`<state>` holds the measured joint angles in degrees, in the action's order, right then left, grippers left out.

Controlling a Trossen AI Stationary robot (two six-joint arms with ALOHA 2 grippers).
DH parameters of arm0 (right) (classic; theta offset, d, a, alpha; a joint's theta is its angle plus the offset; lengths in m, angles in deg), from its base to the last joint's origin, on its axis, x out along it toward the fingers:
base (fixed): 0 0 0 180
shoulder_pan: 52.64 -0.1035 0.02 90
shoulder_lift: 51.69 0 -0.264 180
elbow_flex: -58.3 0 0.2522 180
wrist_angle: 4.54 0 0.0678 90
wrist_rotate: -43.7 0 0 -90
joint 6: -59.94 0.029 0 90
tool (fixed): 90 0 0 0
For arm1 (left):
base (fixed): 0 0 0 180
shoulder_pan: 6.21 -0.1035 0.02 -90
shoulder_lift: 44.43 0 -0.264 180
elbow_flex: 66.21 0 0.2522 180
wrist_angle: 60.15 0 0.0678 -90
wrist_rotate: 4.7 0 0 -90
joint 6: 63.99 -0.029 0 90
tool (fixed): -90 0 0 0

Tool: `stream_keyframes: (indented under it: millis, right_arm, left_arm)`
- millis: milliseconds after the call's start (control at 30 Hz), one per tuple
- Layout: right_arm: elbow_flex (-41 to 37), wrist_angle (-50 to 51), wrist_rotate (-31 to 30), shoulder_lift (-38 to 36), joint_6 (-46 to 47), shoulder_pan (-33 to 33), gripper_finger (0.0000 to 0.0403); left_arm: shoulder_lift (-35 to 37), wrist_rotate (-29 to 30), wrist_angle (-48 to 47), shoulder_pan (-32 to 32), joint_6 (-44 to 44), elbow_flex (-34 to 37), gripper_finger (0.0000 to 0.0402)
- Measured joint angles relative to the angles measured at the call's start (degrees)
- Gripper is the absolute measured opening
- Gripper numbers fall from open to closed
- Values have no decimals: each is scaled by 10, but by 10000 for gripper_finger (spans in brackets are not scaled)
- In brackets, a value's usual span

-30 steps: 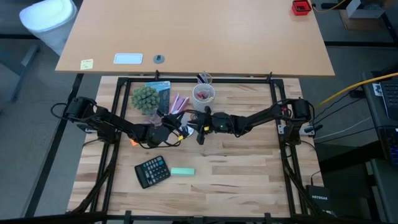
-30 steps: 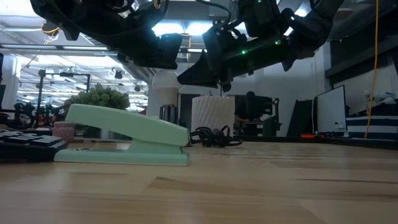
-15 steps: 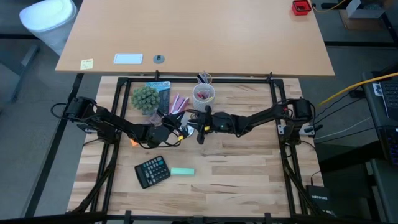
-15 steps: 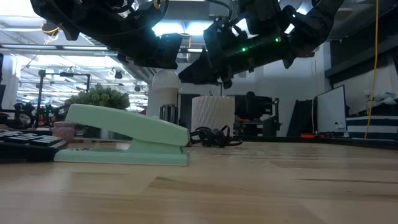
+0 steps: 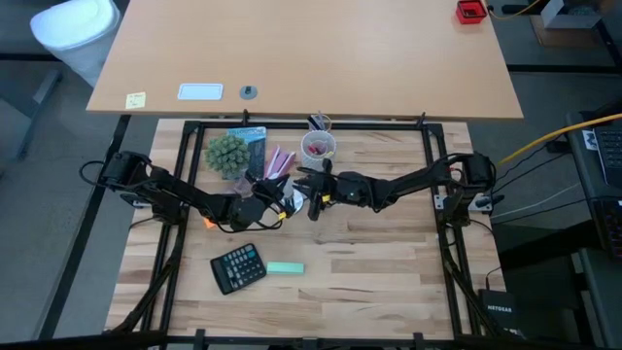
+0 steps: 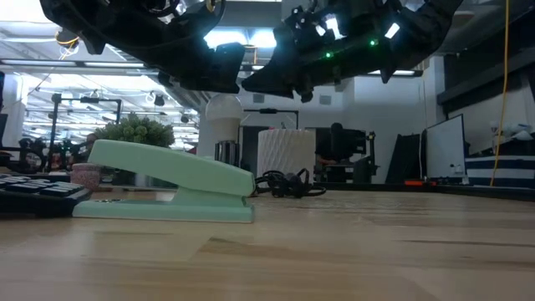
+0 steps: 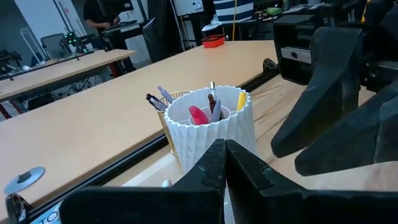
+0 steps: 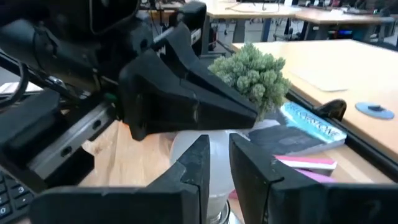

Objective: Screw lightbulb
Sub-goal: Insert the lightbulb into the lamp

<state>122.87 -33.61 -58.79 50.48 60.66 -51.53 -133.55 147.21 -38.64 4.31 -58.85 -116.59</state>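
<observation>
The lightbulb (image 6: 224,113) is a pale rounded bulb standing upright behind the stapler; it also shows in the right wrist view (image 8: 186,152). My left gripper (image 5: 284,202) is shut, as its wrist view (image 7: 224,152) shows, and hangs right over the bulb's top (image 6: 221,75). My right gripper (image 5: 311,192) hovers beside it, higher than the bulb (image 6: 288,84). Its fingers stand a narrow gap apart (image 8: 217,158) and hold nothing. The bulb's base is hidden. My left gripper's shut fingers (image 8: 205,106) stand directly over the bulb's top, coming slanting from the table's left. I cannot tell whether they touch it.
A white ribbed pen cup (image 5: 318,148) stands just beyond both grippers, with a green plant (image 5: 226,153) and a book to its left. A calculator (image 5: 238,267) and a mint stapler (image 5: 285,268) lie nearer. A black cord (image 6: 288,184) lies by the cup.
My right gripper has risen away from the bulb; its fingertip, which pointed down beside the bulb, now stands above the bulb's level. The bulb stays where it was.
</observation>
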Motion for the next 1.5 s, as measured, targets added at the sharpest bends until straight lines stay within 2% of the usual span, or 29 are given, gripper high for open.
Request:
stream_keyframes:
  millis: [167,600,933,1333,1500]
  right_arm:
    - [0,-7,0,0,-27,0,64]
    - [0,10,3,0,-28,0,64]
    - [0,5,64,0,-129,0,64]
    - [0,-7,66,0,-218,4,64]
    - [0,-7,81,0,-222,24,64]
  left_arm:
    - [0,-5,0,0,15,0,1]
    - [0,-8,1,0,16,0,1]
    - [0,-8,1,0,23,0,1]
    - [0,-8,1,0,24,0,1]
    - [0,-8,1,0,24,0,1]
